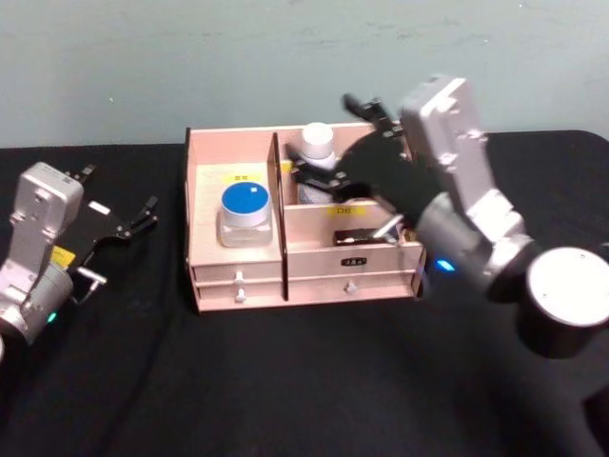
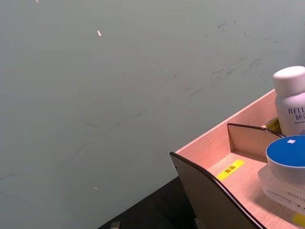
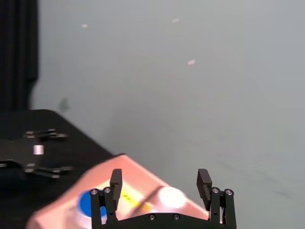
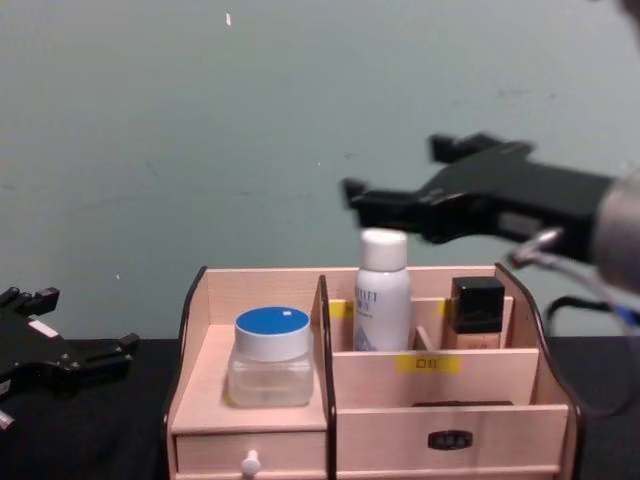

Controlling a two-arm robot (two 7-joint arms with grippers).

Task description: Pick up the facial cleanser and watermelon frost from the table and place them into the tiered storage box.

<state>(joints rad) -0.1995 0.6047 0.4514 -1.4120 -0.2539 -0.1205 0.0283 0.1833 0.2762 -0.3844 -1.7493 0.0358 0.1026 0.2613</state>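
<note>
The tiered storage box point(image 1: 205, 276) of pale wood stands mid-table. A white bottle, the facial cleanser point(image 1: 317, 143), stands upright in its rear middle compartment point(image 4: 383, 300). In the left compartment sits a clear jar with a blue lid point(image 1: 245, 214). Which item is the watermelon frost I cannot tell. My right gripper point(image 1: 328, 138) hovers open above the bottle's cap point(image 4: 395, 172) with nothing between its fingers point(image 3: 116, 179). My left gripper point(image 1: 119, 195) rests open, left of the box.
A black-capped bottle point(image 4: 478, 310) stands in the box's rear right compartment, and a dark flat item point(image 1: 357, 235) lies in the front right one. Three drawers point(image 1: 238, 278) face me. Black cloth covers the table, with a green wall behind.
</note>
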